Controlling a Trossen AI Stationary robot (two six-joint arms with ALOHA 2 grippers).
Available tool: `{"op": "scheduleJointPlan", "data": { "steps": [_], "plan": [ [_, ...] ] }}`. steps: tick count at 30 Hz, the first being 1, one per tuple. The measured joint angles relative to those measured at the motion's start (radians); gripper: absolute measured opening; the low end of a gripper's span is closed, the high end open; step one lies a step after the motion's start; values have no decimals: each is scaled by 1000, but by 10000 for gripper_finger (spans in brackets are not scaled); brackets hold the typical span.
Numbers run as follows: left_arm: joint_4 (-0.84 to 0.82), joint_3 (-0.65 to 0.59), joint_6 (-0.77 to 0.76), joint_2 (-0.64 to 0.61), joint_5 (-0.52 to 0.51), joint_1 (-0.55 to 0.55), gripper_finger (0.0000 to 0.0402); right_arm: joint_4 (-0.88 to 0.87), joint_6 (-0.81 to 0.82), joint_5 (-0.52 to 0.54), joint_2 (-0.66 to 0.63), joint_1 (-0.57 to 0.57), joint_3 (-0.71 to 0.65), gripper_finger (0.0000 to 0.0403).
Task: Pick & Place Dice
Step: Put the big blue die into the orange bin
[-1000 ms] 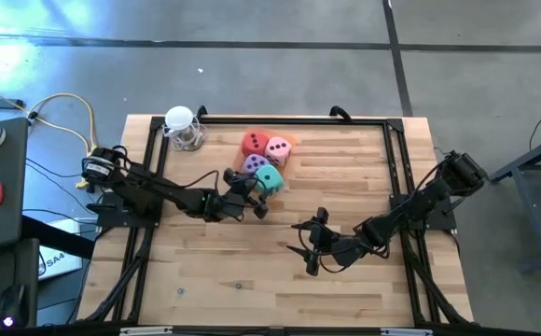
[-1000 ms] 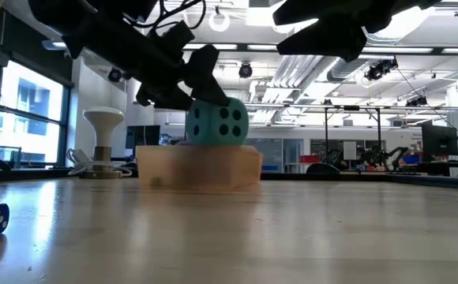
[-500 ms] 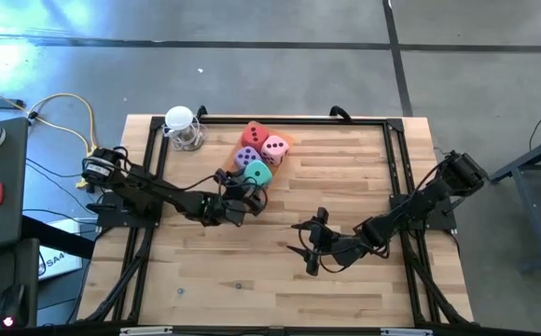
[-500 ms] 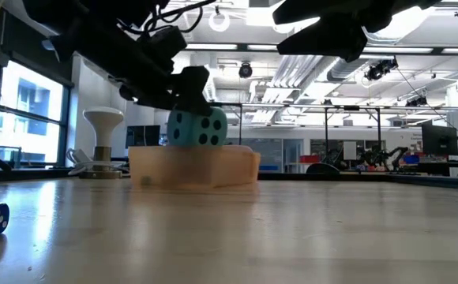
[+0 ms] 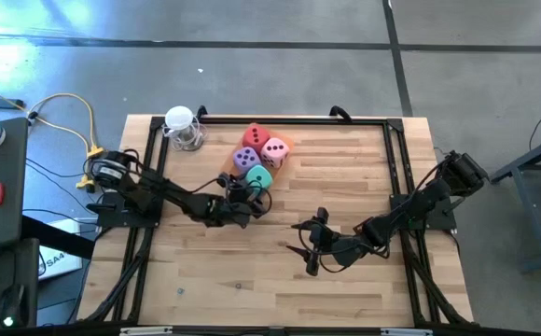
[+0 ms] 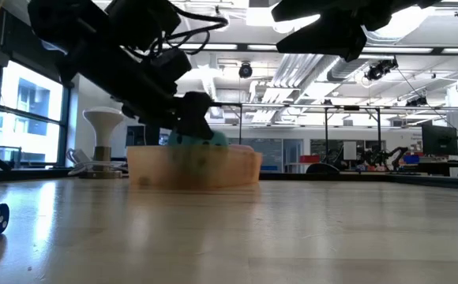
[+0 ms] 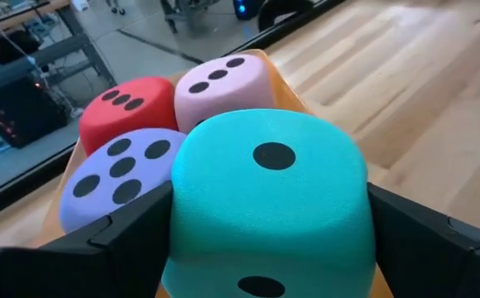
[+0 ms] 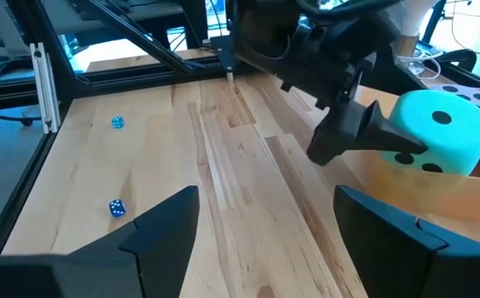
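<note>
We see a big robot lab or workshop — not a home. The floor (image 5: 280, 56) is bare grey concrete with dark lines across it. Far behind the wooden table (image 6: 292, 229), the room is wide and open, with long lamps (image 6: 418, 51), pipes (image 6: 288, 75) and dark beams on the ceiling. More robot arms (image 6: 387, 154) stand far off on the right. Tall windows (image 6: 20, 118) are on the left — and a yellow cable (image 5: 70, 107) loops on the floor.
</note>
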Motion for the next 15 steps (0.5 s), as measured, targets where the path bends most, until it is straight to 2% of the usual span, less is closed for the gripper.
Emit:
{"op": "scheduleJointPlan", "data": {
  "steps": [4, 9, 15],
  "plan": [
    [32, 0, 36, -8, 4, -21, 349, -1, 0, 0, 0, 0, 0, 272],
    [63, 0, 206, -8, 20, -30, 353, -3, -1, 0, 0, 0, 0, 272],
    [94, 0, 186, -8, 23, -28, 354, -4, -1, 0, 0, 0, 0, 272]
  ]
}}
